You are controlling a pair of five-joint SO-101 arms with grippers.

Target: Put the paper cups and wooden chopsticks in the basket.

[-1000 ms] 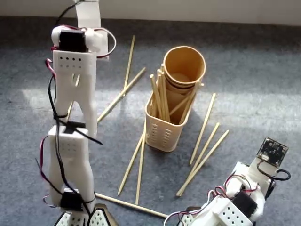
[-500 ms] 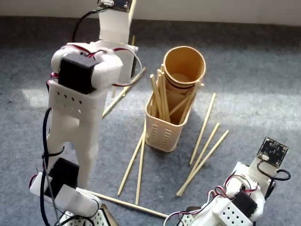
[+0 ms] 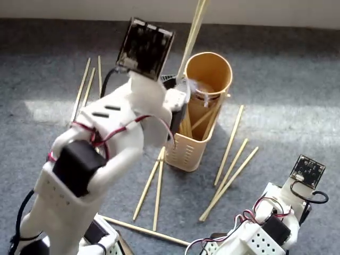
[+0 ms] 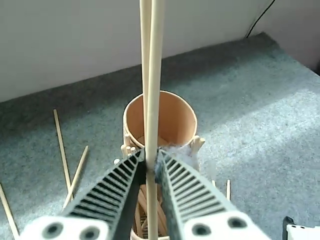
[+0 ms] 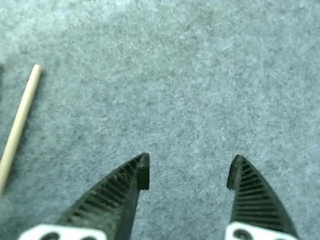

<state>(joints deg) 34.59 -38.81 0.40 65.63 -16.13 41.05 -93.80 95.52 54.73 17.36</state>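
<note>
My left gripper point(image 4: 150, 159) is shut on two wooden chopsticks point(image 4: 151, 75) that stand upright, right over the paper cups point(image 4: 160, 122) nested in the cream basket point(image 3: 186, 151). In the high view the same chopsticks point(image 3: 192, 29) rise past the cups point(image 3: 208, 74), with the left gripper point(image 3: 179, 98) at the basket's rim. Several chopsticks lean inside the basket. Loose chopsticks point(image 3: 234, 164) lie on the grey carpet around it. My right gripper point(image 5: 189, 172) hangs open low over bare carpet, with one chopstick end point(image 5: 17, 127) off to its side.
Three chopsticks point(image 3: 85, 85) lie at the far left, others point(image 3: 151, 186) in front of the basket, and one point(image 3: 143, 229) by the arm bases. The right arm point(image 3: 276, 223) sits folded at the near right corner. A pale wall runs along the far edge.
The left arm has swung from the far left across to the basket, carrying two chopsticks up from the carpet. They now stand upright over the cups. The right arm has not moved.
</note>
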